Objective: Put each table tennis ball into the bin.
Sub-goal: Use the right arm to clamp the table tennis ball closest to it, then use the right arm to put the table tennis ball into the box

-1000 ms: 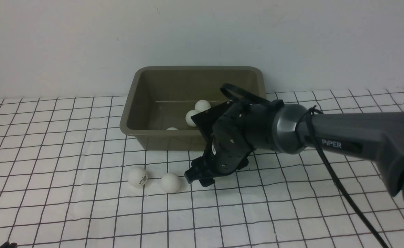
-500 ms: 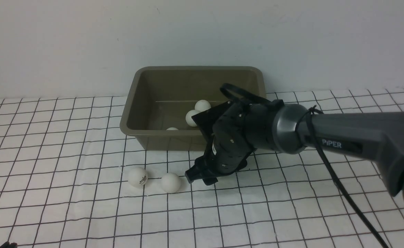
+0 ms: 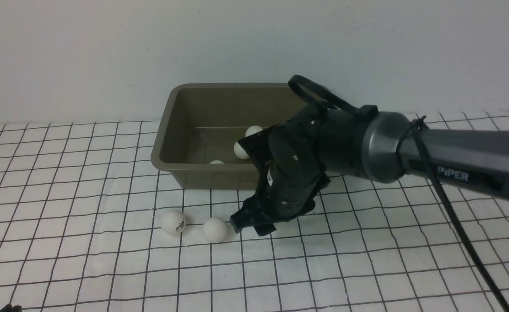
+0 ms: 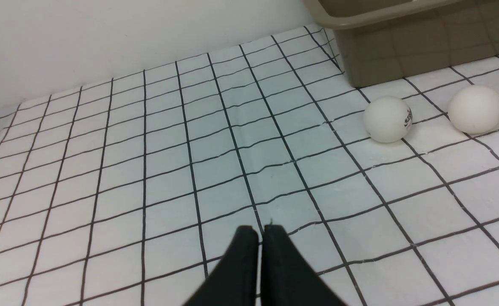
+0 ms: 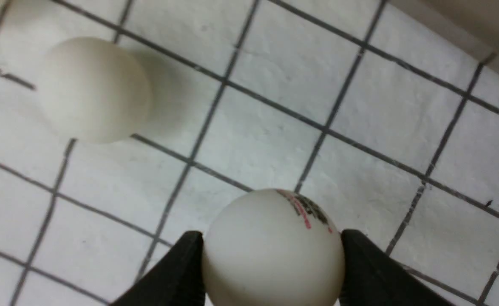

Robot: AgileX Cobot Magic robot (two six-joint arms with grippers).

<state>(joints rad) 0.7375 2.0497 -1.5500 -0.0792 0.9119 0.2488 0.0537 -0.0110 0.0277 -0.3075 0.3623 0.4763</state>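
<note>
On the near side of the bin, low over the checked cloth, the right gripper pinches a printed table tennis ball between its two black fingers. A plain ball lies just beside the fingertips and a logo ball near that one, both on the cloth, while three more balls rest inside the bin. The left gripper hangs over bare cloth, jaws pressed together, gripping nothing.
</note>
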